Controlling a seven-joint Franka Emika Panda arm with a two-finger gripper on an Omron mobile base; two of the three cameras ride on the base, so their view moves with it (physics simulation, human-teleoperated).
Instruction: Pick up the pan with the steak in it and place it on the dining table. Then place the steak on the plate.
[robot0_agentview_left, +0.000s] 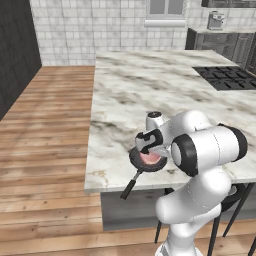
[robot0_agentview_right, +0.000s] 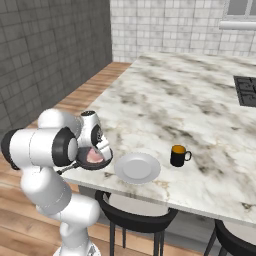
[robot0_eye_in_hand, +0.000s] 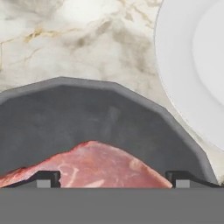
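With the pan (robot0_agentview_left: 149, 161) resting on the dining table (robot0_agentview_left: 130, 95) near its front edge, the first part of the task reads as complete, and the step in hand is the pick of the steak (robot0_eye_in_hand: 89, 166). The steak lies flat inside the pan, a pink-red slab with pale marbling, covering the half of the pan floor nearer the hand in the hand view. The gripper (robot0_eye_in_hand: 113, 178) is positioned directly above the pan, pointing down at the meat. Its jaws stand wide open and hold nothing: in the hand view the two fingertips (robot0_eye_in_hand: 47, 178) sit far apart, one on each side of the steak's visible width. Whether the tips touch the meat cannot be determined.

The plate (robot0_agentview_right: 137, 167) sits on the table just beside the pan, on its right in the right base view, with a narrow strip of marble between the two rims. A dark mug (robot0_agentview_right: 178, 155) stands beyond the plate, clear of the transfer path. The pan handle (robot0_agentview_left: 131, 185) projects past the table edge toward the robot.

The next move appears to call for a short descent until the tips bracket the slab, followed by closure across it. Because the steak is thin and lies flat, the tips probably need to reach close to the pan floor. A lift clear of the pan rim and a short sideways carry to the plate would follow.
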